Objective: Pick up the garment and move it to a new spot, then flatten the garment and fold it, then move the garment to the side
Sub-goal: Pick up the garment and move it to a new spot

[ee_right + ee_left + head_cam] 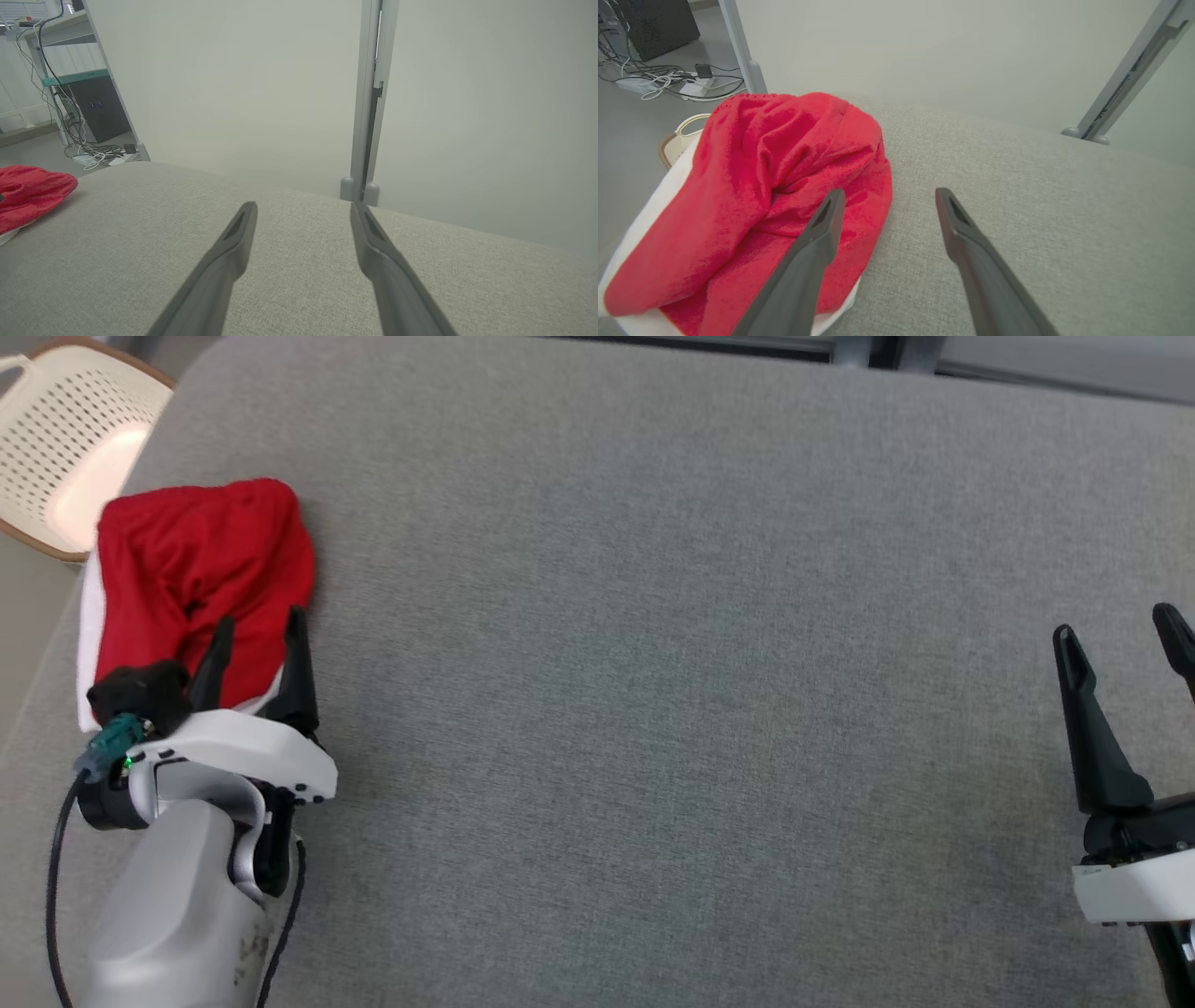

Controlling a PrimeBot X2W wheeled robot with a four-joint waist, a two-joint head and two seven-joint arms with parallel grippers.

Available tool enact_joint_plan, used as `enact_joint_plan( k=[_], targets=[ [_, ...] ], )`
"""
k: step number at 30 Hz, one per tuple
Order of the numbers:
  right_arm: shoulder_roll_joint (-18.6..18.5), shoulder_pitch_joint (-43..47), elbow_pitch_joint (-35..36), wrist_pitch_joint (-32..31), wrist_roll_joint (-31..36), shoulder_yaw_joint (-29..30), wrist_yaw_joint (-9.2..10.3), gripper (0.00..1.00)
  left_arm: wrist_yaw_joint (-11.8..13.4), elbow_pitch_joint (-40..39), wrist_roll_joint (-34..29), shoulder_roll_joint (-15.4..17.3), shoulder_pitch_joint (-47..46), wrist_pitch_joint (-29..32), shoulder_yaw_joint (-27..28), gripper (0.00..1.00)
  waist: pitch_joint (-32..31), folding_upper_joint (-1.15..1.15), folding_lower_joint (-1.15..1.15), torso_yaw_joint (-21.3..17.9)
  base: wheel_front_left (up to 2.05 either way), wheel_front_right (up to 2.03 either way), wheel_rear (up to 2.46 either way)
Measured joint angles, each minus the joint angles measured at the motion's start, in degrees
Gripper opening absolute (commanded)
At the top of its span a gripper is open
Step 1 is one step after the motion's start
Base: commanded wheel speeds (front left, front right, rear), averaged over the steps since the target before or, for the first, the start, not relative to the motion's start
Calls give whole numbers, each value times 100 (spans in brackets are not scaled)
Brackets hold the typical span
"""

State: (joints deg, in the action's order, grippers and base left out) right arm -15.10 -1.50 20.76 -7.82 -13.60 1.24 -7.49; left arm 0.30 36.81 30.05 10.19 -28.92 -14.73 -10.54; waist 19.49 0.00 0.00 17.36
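The fingers (817, 242) of my left gripper (261, 616) stand spread and empty, one over the near edge of the garment (196, 560), the other over bare cloth; I cannot tell if either touches. My right gripper (1115, 621) is equally spread, gripping nothing, well apart at the right. The grey padded table (672, 663) spans the view. The red garment, with a white layer beneath, lies bunched at the table's left edge. A cream perforated basket (65, 429) sits beyond that corner.

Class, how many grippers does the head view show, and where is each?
2. The left gripper at lower left, by the red garment; the right gripper at the right edge, over grey surface.
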Motion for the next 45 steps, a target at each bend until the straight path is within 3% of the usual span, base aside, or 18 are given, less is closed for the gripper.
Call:
enact_joint_plan(
  k=[9, 10, 11, 12, 18, 26, 27, 35, 45],
  targets=[
    [-90, -249, -31, 73, -43, 8, 0, 100, -241, 2085, 253, 114, -1061, -63, 372, 100, 823, 0, 0, -423, 0, 0, 0],
    [-94, -259, -32, 76, -43, 18, 0, 100, -263, 2196, 253, 156, -1148, -66, 388, 86, 850, 0, 0, -454, 0, 0, 0],
    [-94, -264, -49, 76, -43, 36, 0, 100, -282, 2249, 249, 168, -1196, -69, 404, 11, 865, 0, 0, -472, 0, 0, 0],
    [-89, -263, -64, 77, -42, 45, 0, 100, -282, 2247, 211, 181, -1217, -67, 411, 0, 860, 0, 0, -470, 0, 0, 0],
    [-37, -260, -118, 130, -35, 107, 0, 100, -261, 1617, -56, 220, -1088, -38, 692, 0, 724, 0, 0, -413, 0, 0, 0],
    [160, -132, -371, 270, -35, 46, -1, 100, -208, -424, -985, 155, -214, -36, 1100, 0, 154, 0, 0, -400, 0, 0, 0],
    [235, -37, -474, 321, -35, 29, 0, 100, -175, -987, -1192, 69, 80, -37, 1100, 0, -49, 0, 0, -421, 0, 0, 0],
    [457, 286, -831, 430, -49, -232, 0, 100, -98, -2596, -1651, -100, 1593, 87, 743, 0, -944, 0, 0, -656, 0, 0, 0],
    [610, 526, -840, 431, -86, -287, -1, 100, -27, -3978, -1669, -315, 2870, 824, 176, 0, -1493, 0, 0, -1420, 0, 0, 0]
  ],
)
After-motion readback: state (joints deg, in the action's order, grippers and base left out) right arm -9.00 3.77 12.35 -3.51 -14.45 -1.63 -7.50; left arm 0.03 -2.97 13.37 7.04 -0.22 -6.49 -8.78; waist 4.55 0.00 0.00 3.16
